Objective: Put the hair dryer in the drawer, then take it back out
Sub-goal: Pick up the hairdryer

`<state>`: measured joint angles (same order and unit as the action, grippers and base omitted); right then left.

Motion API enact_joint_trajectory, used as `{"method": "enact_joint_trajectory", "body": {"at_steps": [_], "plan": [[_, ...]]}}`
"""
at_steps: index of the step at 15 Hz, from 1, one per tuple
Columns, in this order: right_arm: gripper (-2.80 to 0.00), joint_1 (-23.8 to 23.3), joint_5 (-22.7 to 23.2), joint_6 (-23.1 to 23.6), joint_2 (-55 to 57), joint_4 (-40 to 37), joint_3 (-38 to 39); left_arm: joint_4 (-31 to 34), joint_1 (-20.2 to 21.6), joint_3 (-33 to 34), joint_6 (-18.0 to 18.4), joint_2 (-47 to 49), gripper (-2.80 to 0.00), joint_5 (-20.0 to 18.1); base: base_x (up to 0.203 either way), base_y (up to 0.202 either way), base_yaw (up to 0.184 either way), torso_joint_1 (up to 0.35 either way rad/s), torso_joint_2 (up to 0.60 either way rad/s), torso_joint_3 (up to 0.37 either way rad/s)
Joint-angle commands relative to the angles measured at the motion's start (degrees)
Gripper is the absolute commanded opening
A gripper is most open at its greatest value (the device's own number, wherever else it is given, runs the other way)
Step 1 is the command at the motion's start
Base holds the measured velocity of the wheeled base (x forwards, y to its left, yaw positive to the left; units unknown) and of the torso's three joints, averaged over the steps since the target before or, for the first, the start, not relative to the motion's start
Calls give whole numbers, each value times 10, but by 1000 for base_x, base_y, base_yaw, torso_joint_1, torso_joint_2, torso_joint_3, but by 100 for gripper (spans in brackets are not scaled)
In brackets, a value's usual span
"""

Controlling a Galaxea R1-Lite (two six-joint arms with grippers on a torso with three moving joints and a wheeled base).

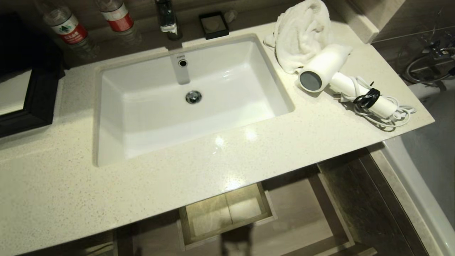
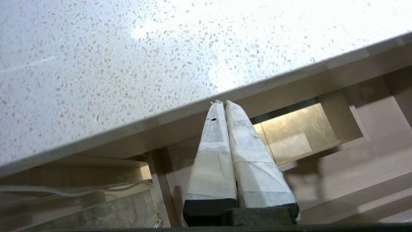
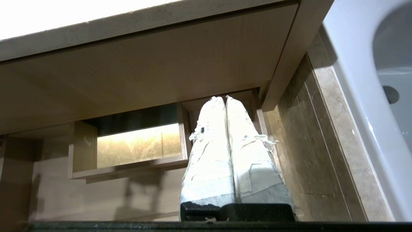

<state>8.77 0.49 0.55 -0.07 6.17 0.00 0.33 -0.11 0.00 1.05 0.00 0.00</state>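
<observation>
Speckled surface (image 1: 249, 149) carries the hair dryer (image 1: 325, 67) at its far right corner, against a towel (image 1: 302, 32); left fingers (image 2: 212, 154) and right fingers (image 3: 209, 151) are clenched, empty, below the front edge

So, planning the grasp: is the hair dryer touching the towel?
Touching. The head view shows the hair dryer with its rear end lying against the towel, no gap between them.
</observation>
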Motion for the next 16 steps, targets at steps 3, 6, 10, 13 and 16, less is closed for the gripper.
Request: {"method": "enact_joint_trajectory", "body": {"at_steps": [3, 6, 10, 13, 16], "plan": [[-280, 0, 2, 9, -22, 0, 23, 0, 0, 1, 0, 0, -280, 0, 0, 0, 0, 77, -87, -16], [-280, 1, 10, 55, -22, -11, 14, 0, -1, 1, 0, 0, -280, 0, 0, 0, 0, 0, 0, 0], [-280, 0, 26, 53, 0, -110, -232, 0, 0, 1, 0, 0, -280, 0, 0, 0, 0, 0, 0, 0], [-280, 1, 28, 43, 124, -338, -558, 0, 0, 1, 0, 0, -280, 0, 0, 0, 0, 0, 0, 0], [-280, 5, 35, 30, 323, -537, -737, 0, 0, 1, 0, 0, -280, 0, 0, 0, 0, 0, 0, 0]]}}
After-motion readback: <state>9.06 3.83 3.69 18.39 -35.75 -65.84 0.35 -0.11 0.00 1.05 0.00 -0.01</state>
